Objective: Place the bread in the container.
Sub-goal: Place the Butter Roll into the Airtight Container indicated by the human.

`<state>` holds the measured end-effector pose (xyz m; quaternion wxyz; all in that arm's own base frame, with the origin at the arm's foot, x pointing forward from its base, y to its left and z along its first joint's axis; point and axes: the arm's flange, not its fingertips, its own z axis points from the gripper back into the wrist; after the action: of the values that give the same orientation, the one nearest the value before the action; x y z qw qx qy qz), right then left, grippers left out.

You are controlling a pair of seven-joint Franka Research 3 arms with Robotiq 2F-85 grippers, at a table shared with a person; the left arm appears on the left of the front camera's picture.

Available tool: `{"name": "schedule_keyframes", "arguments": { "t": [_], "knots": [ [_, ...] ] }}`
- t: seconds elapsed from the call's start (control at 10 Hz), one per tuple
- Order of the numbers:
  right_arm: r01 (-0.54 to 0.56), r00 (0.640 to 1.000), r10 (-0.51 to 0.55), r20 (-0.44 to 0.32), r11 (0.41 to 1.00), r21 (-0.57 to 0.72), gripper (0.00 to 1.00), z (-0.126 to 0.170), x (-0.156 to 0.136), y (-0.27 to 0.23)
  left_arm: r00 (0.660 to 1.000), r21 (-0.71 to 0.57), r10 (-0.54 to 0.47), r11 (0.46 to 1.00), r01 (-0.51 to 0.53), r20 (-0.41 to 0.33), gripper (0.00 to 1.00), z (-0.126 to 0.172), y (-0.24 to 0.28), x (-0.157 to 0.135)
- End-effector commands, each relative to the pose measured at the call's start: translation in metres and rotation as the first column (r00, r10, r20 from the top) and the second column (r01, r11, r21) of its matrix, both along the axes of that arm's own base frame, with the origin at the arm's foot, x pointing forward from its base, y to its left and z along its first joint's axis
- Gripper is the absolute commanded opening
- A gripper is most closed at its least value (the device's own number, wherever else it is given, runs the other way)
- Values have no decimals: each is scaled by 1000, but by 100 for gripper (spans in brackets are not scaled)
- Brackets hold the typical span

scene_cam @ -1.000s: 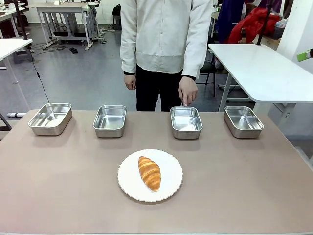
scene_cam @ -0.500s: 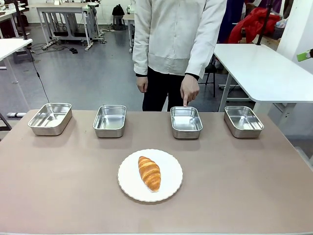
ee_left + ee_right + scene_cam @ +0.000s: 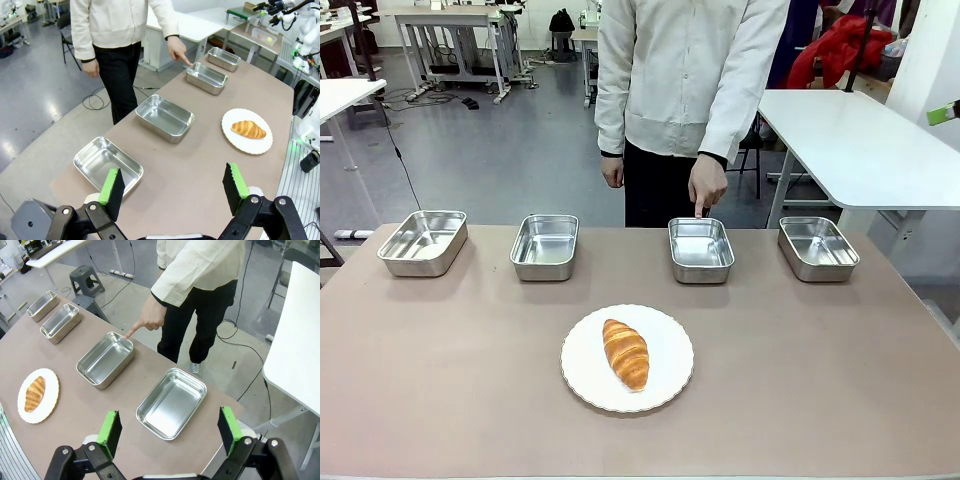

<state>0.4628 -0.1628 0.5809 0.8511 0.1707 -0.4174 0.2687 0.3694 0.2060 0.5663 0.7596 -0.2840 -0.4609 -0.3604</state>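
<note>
The bread point(image 3: 626, 353), a golden-brown croissant, lies on a round white plate point(image 3: 582, 378) in the middle of the table; it also shows as bread point(image 3: 248, 129) and bread point(image 3: 34, 393). A person's hand point(image 3: 704, 186) points a finger at the far rim of the container point(image 3: 700, 249), third from the left in a row of shiny steel pans, seen too as container point(image 3: 206, 78) and container point(image 3: 105, 359). My left gripper point(image 3: 173, 190) hangs open high over the table's left end. High over the right end, my right gripper point(image 3: 170, 432) is open as well. Both hold nothing.
Three more steel pans stand in the row: far left point(image 3: 423, 241), second point(image 3: 545, 246) and far right point(image 3: 817, 247). The person stands at the table's far edge. A white table point(image 3: 860, 140) stands behind at the right.
The person has stepped a little to the right, the pointing hand staying at the third pan's far rim. The croissant and the pans have not moved.
</note>
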Motion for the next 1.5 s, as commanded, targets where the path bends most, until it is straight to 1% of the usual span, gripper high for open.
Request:
{"name": "schedule_keyframes", "arguments": {
  "t": [0.0, 0.3, 0.4, 0.5, 0.6, 0.8, 0.9, 1.0, 1.1, 1.2, 1.3, 1.4],
  "knots": [
    [-5, 1000, 5, 9, 1000, 7, 100, 1, 1, 0, 1000, -8, -7, 1000, 7, 11, 100, 3, -1, -1],
    [0, 1000, 0, 0, 1000, 0, 100, 0, 0, 0, 1000, -8, -7, 1000, 7, 11, 100, 3, -1, -1],
    [7, 1000, -6, 17, 1000, -20, 100, 14, -6, 15, 1000, -8, -7, 1000, 7, 11, 100, 3, -1, -1],
    [23, 1000, -23, 0, 999, -49, 100, 28, -8, 39, 1000, -8, -7, 1000, 7, 11, 100, 3, -1, -1],
    [28, 999, -31, -39, 995, -91, 100, 40, -11, 71, 1000, -8, -7, 1000, 7, 11, 100, 3, -1, -1],
    [63, 993, -81, -86, 980, -189, 100, 57, -23, 153, 1000, -8, -7, 1000, 7, 11, 100, 3, -1, -1],
    [9, 987, -41, -156, 979, -206, 100, 60, -34, 196, 1000, -8, -7, 1000, 7, 11, 100, 3, -1, -1],
    [-8, 983, -35, -180, 972, -234, 100, 59, -46, 241, 1000, -8, -7, 1000, 7, 11, 100, 3, -1, -1],
    [-5, 974, -56, -219, 963, -268, 100, 49, -63, 293, 1000, -8, -7, 1000, 7, 11, 100, 3, -1, -1],
    [32, 958, -109, -265, 960, -279, 100, 35, -78, 336, 1000, -8, -7, 1000, 7, 11, 100, 3, -1, -1],
    [91, 933, -176, -315, 960, -266, 100, 16, -96, 375, 1000, -8, -7, 1000, 7, 11, 100, 3, -1, -1],
    [123, 919, -213, -333, 954, -272, 100, -7, -115, 408, 1000, -8, -7, 1000, 7, 11, 100, 3, -1, -1]
  ]
}}
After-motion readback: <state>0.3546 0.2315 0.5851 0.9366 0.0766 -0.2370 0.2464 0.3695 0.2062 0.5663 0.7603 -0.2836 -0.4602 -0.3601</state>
